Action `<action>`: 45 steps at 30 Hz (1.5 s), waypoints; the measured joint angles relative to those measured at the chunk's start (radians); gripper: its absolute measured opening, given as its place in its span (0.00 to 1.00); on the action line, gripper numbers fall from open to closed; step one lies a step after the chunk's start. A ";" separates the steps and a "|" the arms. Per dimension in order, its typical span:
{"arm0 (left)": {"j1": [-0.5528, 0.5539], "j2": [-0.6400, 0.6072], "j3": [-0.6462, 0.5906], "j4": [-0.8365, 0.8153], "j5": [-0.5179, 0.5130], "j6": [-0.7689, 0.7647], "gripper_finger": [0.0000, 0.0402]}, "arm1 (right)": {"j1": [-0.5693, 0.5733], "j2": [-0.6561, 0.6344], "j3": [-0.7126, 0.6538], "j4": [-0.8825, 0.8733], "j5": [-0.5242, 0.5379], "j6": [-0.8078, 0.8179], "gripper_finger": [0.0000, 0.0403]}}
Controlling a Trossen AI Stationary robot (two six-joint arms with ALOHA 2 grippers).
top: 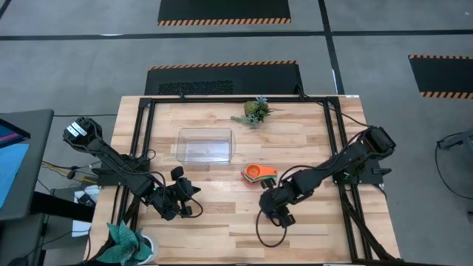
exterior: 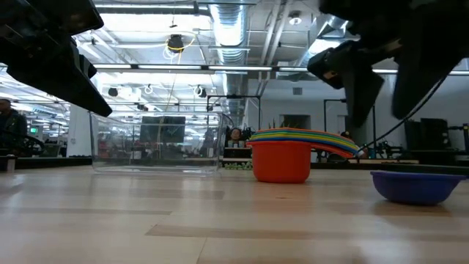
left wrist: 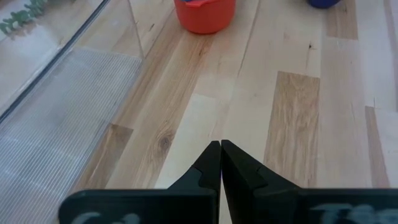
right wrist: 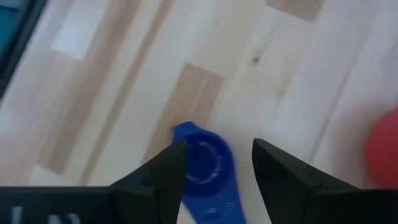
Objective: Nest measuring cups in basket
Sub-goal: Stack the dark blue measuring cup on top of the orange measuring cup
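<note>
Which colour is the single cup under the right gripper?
Blue. The measuring cup shows best in the right wrist view.

Grey floor (top: 89,66), hazard-striped mats (top: 224,10)

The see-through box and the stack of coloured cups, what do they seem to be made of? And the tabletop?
The basket looks like clear, glossy plastic: the table and the room show through its walls, and its floor has fine ribs. The stacked measuring cups seem to be smooth, opaque moulded plastic in bright solid colours, as does the lone blue cup. The table looks like pale wood strips with visible grain, probably sealed.
</note>
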 joint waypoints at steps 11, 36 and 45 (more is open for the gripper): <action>0.000 0.000 0.000 0.000 0.001 -0.002 0.00 | -0.002 0.000 -0.058 0.038 0.033 -0.008 0.48; -0.002 0.000 0.000 0.016 0.011 0.011 0.00 | -0.008 0.191 -0.009 0.082 0.047 0.104 0.25; -0.002 0.000 0.000 0.017 0.010 0.010 0.00 | 0.005 0.198 0.127 0.004 0.051 0.240 0.03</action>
